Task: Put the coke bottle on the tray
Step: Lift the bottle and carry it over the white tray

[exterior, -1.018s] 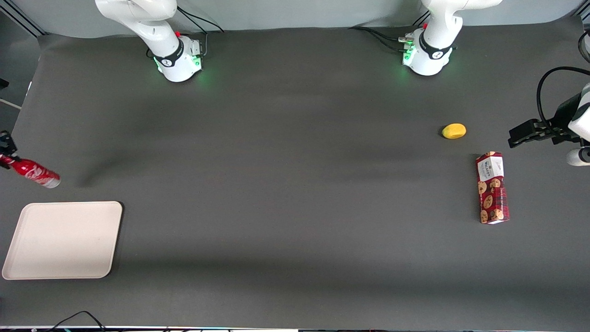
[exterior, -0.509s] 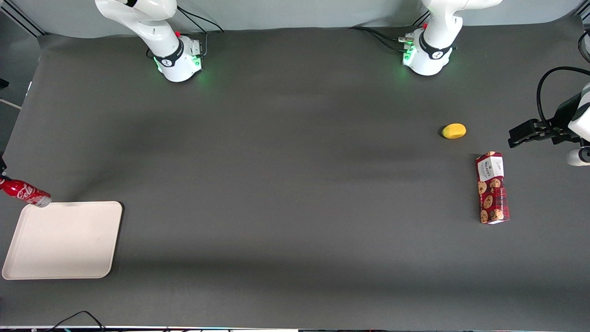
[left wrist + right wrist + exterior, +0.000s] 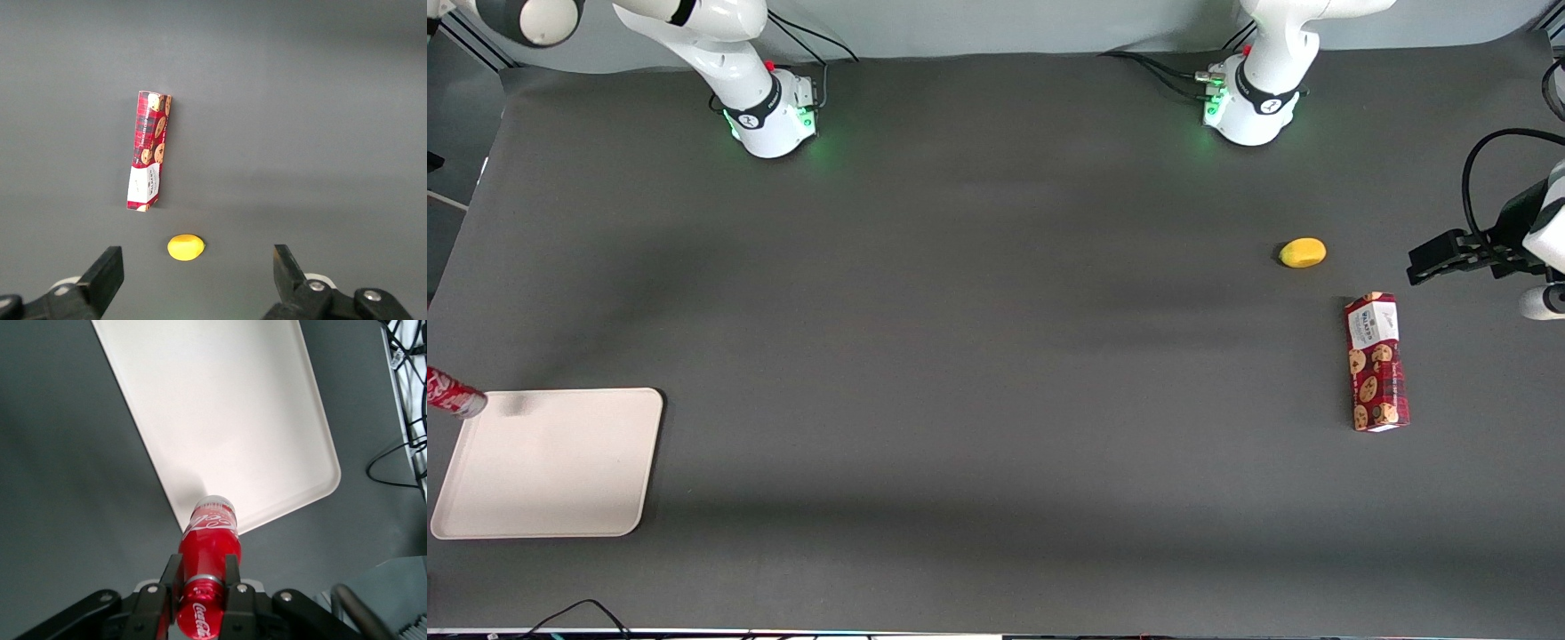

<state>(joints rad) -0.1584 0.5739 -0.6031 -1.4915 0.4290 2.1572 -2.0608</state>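
Note:
The coke bottle is a slim red bottle with white script and a silvery base. My right gripper is shut on its neck and holds it in the air, base pointing at the tray. The silvery base hangs over the tray's rim near one corner. In the front view only the bottle's base end shows at the picture's edge, just above the corner of the beige tray that is farthest from the camera. The gripper itself is out of the front view.
A red cookie box and a yellow lemon-like fruit lie toward the parked arm's end of the table. Cables run off the table's edge next to the tray.
The bottle has moved nearer to the front camera and farther out of that view's edge, from above the bare mat to the tray's corner. The tray has not moved.

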